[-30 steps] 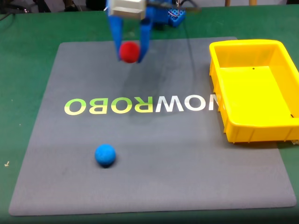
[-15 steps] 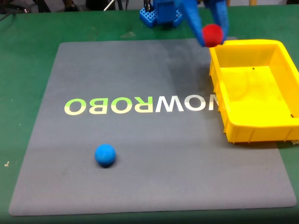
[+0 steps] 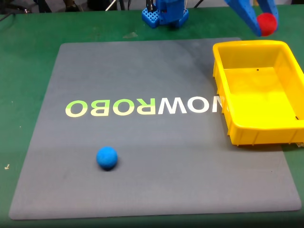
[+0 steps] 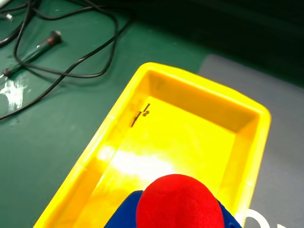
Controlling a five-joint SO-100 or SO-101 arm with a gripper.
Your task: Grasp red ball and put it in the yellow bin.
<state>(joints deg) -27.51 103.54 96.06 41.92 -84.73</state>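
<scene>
fixed view: blue gripper (image 3: pixel 264 24) at the far right, up off the table, fingers (image 3: pixel 242 13) closed tight on the red ball (image 3: pixel 267 22). ball held in the air just beyond the far rim of the yellow bin (image 3: pixel 219 71), right of that rim's middle. bin on the right side, lying partly on the grey mat (image 3: pixel 142 147) and partly on the green table (image 3: pixel 28 66), nothing seen inside. blue ball (image 3: pixel 107 157) alone on the near left part of the mat, well apart from bin and gripper. "roborow" lettering (image 3: pixel 142 107) across the mat's middle, reaching to the bin's left wall. blue arm base (image 3: pixel 165 13) at the far edge, left of the gripper.

wrist view: red ball (image 4: pixel 179 202) at the bottom edge, pinched between blue fingers (image 4: pixel 124 216) that show on both sides of it. bin (image 4: pixel 118 109) directly below, floor bare and glossy, small dark marks at its left edge near the far corner. black cables (image 4: pixel 61 52) on the green table at the left, mat (image 4: pixel 285 95) at the right.
</scene>
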